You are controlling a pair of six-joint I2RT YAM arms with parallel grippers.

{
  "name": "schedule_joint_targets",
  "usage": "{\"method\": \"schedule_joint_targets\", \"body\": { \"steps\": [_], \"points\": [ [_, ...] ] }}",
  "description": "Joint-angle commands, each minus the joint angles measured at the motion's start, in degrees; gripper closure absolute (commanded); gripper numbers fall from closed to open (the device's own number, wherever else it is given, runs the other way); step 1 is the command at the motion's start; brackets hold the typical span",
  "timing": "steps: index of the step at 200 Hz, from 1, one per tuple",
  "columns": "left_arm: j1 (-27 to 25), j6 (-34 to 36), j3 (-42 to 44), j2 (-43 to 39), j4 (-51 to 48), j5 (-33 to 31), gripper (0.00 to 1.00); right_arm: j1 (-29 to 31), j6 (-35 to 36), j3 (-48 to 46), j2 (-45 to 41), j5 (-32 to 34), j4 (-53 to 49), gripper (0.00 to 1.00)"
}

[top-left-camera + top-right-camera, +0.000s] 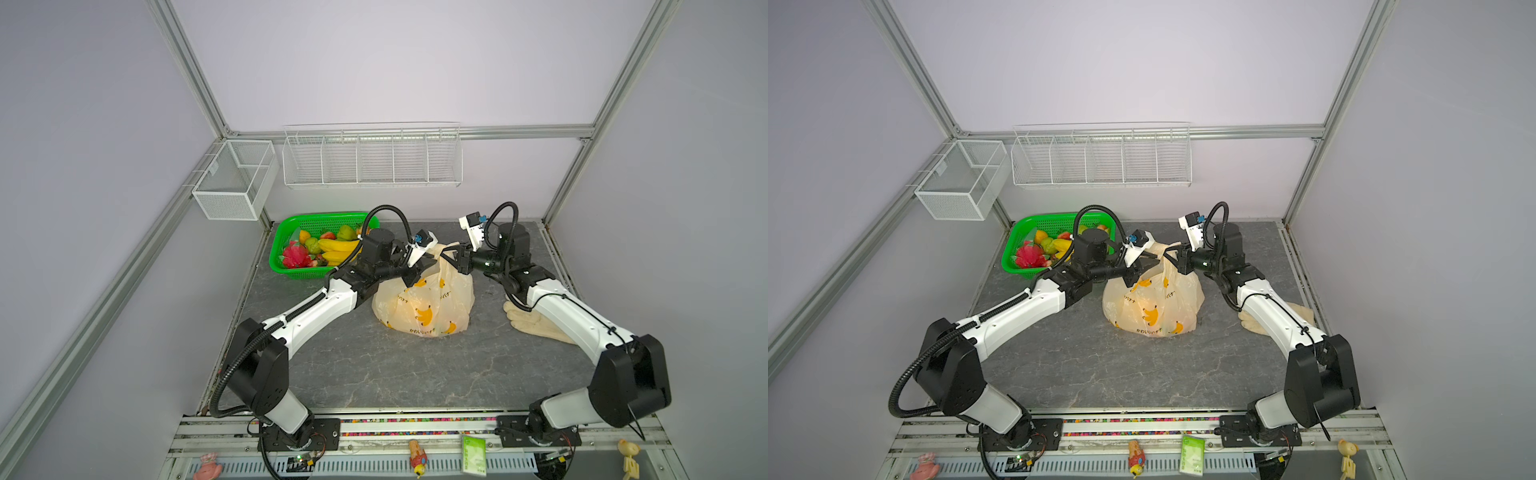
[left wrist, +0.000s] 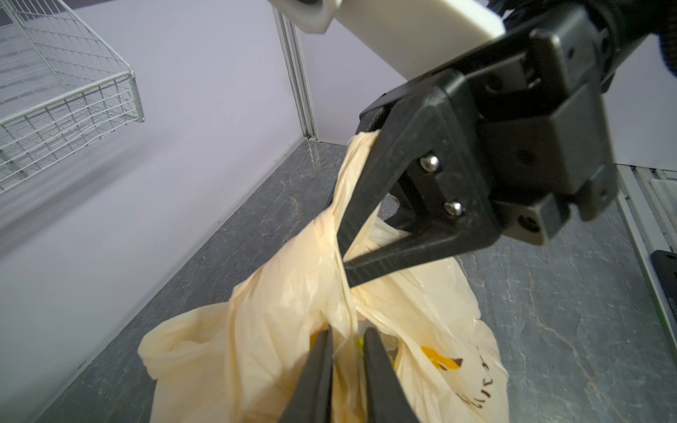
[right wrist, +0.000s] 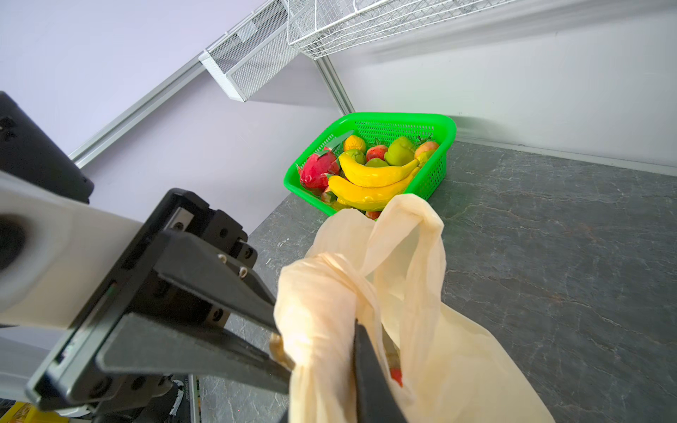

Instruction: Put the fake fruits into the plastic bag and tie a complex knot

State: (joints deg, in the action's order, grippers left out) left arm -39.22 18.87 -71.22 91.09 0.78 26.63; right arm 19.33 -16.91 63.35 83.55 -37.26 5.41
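The plastic bag point(image 1: 424, 303) point(image 1: 1154, 299) stands bulging mid-table, its cream handles pulled up between both grippers. My left gripper point(image 1: 432, 262) point(image 2: 348, 337) is shut on a handle strand, its jaws a narrow gap apart with film between them. My right gripper point(image 1: 456, 257) point(image 2: 346, 273) is shut on the handle a little higher; one of its fingers point(image 3: 366, 366) shows, the other is hidden behind the film. A red fruit point(image 3: 396, 376) shows inside the bag. More fake fruits point(image 1: 328, 249) point(image 3: 370, 172) lie in the basket. The knot is hidden by the jaws.
The green basket point(image 1: 286, 272) point(image 1: 1017, 270) sits at the back left corner. A cream glove point(image 1: 536, 324) point(image 1: 1254, 326) lies under the right arm. White wire racks point(image 1: 372, 158) and a mesh box point(image 1: 235, 178) hang on the walls. Small trinkets line the front rail.
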Motion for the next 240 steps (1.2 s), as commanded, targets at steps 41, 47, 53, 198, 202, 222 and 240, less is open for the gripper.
{"method": "schedule_joint_targets", "body": {
  "steps": [41,47,53,198,202,222,240],
  "points": [
    [-0.1,-0.9,-0.3,0.7,0.2,-2.8,1.00,0.3,0.6,1.5,0.1,-1.3,2.1,0.85],
    [-0.1,-0.9,-0.4,0.8,0.3,-2.7,1.00,0.2,0.8,1.4,0.1,-1.3,2.0,0.84],
    [-0.1,-1.0,-0.5,0.9,0.3,-2.5,1.00,0.3,1.1,1.4,0.0,-1.2,1.8,0.84],
    [-0.8,-6.6,-1.1,2.3,2.5,0.7,1.00,-1.7,15.8,5.7,-0.7,2.3,-16.0,0.54],
    [-0.9,-6.6,-1.1,2.4,2.5,0.8,1.00,-1.8,16.0,5.8,-0.8,2.2,-16.3,0.53],
    [-1.3,-6.5,-1.2,2.6,2.5,0.7,1.00,-2.1,16.4,5.9,-1.0,0.7,-17.1,0.49],
    [-1.5,-6.7,-1.4,2.8,2.5,0.5,1.00,-2.3,16.4,5.8,-1.0,-1.1,-17.3,0.47]
  ]
}}
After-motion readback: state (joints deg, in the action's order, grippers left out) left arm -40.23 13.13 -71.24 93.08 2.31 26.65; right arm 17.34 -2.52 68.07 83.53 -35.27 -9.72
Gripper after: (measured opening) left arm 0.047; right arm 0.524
